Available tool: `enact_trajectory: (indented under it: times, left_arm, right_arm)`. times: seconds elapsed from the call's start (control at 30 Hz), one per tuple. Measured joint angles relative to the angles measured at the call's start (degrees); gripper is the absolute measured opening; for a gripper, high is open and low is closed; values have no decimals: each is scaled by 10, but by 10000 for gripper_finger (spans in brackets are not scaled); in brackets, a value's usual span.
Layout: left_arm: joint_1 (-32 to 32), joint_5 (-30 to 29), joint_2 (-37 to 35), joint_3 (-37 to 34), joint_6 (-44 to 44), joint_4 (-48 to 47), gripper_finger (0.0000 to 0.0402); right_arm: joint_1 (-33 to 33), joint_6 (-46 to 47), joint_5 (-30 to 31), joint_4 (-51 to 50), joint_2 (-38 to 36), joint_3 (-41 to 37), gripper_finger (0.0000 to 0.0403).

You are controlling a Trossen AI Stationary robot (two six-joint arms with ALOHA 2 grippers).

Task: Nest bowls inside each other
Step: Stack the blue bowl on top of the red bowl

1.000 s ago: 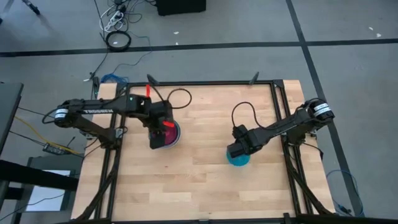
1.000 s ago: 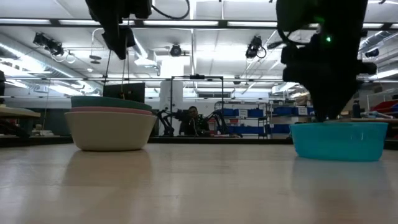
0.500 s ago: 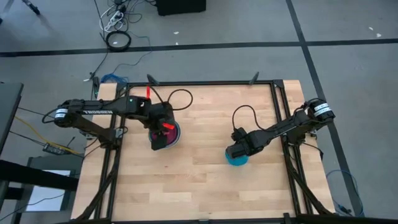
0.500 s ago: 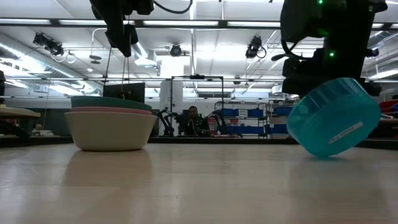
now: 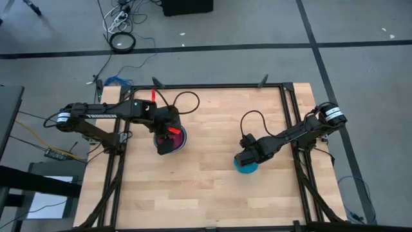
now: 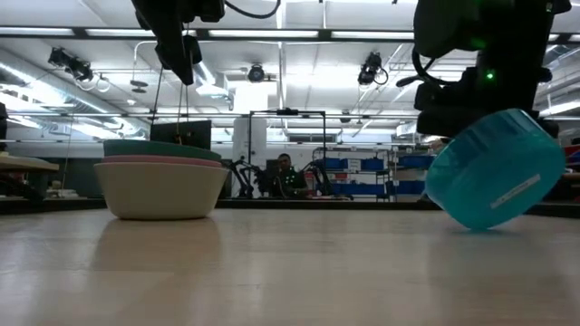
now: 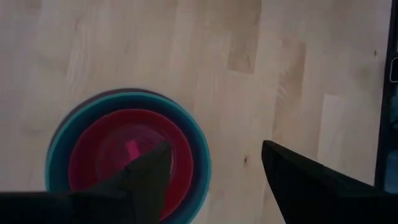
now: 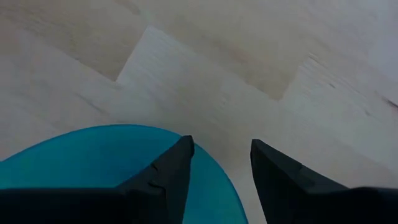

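A stack of bowls [image 5: 181, 138] stands on the table's left half. The low view shows a grey-white bowl [image 6: 161, 190] at the bottom with pink and teal rims above it. The left wrist view shows a red bowl [image 7: 118, 149] inside the teal one. My left gripper [image 7: 216, 148] hangs open above the stack, touching nothing. On the right half, my right gripper [image 8: 221, 144] is open at the bright blue bowl [image 6: 494, 172], which is tipped on its side with its base toward the table's near edge. My right gripper is at the blue bowl's rim [image 8: 205, 186], one finger inside the bowl and one outside the wall. The fingers come from above, slanting down. The bowl is steeply tilted; I cannot tell whether its lowest edge [image 6: 469, 225] touches the table.
Bare wooden tabletop [image 5: 212, 187] lies between the stack and the blue bowl, and toward the near edge. A black frame [image 5: 283, 103] runs along the table's sides and far edge. A person sits in the room far behind the table.
The blue bowl sat flat on the table and has been tipped up steeply, its open side toward my right gripper. My right gripper has sunk a little over it.
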Motion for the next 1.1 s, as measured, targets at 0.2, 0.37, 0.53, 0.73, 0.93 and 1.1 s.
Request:
enact_trajectory:
  times: [0.2,0.37,0.53,0.73,0.93,1.1]
  left_arm:
    - [0,-14,0,0,0,0,259]
    - [0,-26,0,0,0,0,259]
    - [0,-28,0,0,0,0,259]
    - [0,-49,0,0,0,1,259]
    - [0,-65,0,0,0,1,259]
    - [0,-67,0,0,0,2,259]
  right_arm:
    - [15,17,3,-1,0,0,157]
    - [23,28,17,0,0,0,158]
    - [33,38,33,2,0,0,158]
    - [45,48,73,-1,0,16,158]
    - [46,44,71,-3,0,25,158]
    - [45,39,38,-15,0,25,158]
